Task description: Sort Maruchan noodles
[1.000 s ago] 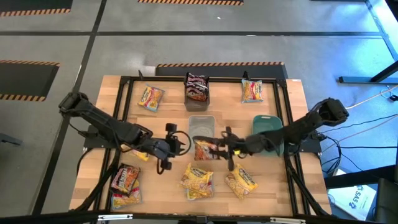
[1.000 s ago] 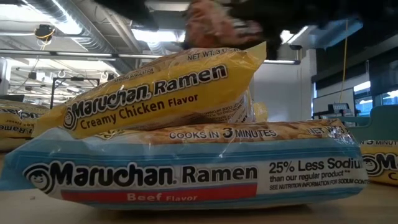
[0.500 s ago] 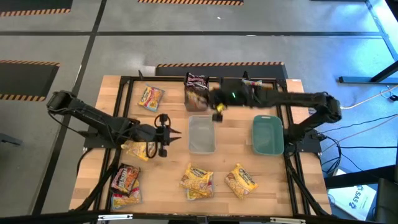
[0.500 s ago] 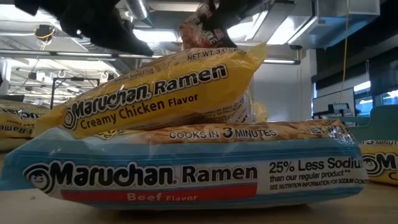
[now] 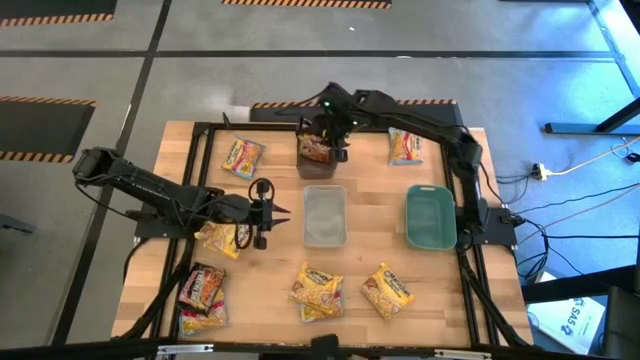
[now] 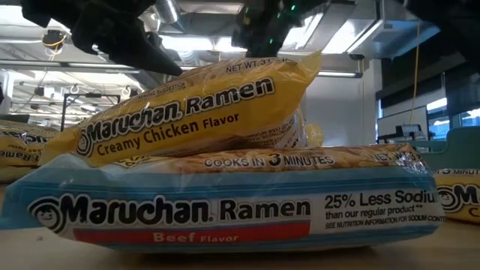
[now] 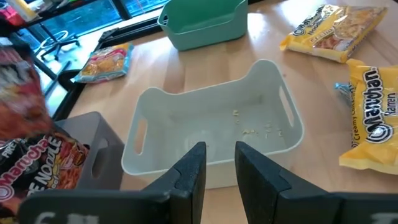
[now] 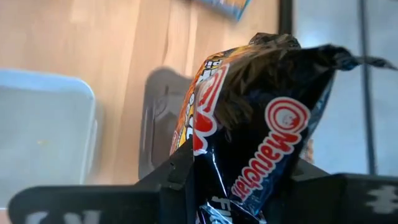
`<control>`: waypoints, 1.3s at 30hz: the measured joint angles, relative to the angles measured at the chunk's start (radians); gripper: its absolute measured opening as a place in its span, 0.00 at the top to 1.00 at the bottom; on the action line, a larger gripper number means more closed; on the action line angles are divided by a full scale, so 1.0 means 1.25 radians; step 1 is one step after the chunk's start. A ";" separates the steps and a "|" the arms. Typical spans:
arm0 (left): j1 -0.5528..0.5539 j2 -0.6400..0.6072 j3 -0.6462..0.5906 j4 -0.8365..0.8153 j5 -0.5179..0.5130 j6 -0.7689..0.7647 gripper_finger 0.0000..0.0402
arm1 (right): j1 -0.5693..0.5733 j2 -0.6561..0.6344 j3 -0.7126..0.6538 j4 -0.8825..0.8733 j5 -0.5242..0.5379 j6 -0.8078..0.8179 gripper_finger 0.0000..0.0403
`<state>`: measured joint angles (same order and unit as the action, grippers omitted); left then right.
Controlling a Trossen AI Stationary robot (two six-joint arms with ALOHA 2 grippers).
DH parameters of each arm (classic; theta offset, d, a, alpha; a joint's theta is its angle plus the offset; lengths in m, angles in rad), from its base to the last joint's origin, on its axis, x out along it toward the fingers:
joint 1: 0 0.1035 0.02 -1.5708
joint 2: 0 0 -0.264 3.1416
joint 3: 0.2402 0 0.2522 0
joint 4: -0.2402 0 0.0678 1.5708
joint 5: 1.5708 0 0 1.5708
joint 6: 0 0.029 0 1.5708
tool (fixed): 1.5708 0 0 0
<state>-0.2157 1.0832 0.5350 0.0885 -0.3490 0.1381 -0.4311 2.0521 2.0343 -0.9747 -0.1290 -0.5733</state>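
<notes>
Overhead, right gripper (image 5: 330, 135) jaws clamp one dark packet (image 8: 249, 143); left gripper (image 5: 283, 213) jaws narrow, empty.

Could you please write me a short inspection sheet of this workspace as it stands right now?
Surface: wooden table inside a black frame.
Job's things: dark packet held above the dark grey bin; yellow and orange packets scattered; clear bin and teal bin hold no packets.
Clutter: crumbs in the clear bin.
Grippers: right tool shut on the dark packet; left tool holds nothing, narrowly open, facing the clear bin.
Cables: on the floor beside the table, right arm's side.
Surroundings: taped floor markings.
</notes>
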 joint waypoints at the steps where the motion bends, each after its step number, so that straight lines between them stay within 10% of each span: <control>1: 0.000 0.000 0.000 0.001 0.000 -0.001 0.80 | -0.004 0.016 0.001 -0.003 -0.008 -0.003 0.75; 24: 0.000 0.001 0.000 0.029 0.000 -0.019 0.80 | 0.004 0.127 -0.007 -0.013 0.061 -0.048 0.73; 39: 0.000 0.001 0.001 0.029 -0.006 -0.019 0.80 | 0.011 0.109 -0.061 0.030 0.084 -0.019 0.29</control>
<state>-0.2161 1.0840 0.5358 0.1244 -0.3561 0.1139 -0.4173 2.1879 1.9580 -0.9374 -0.0236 -0.5965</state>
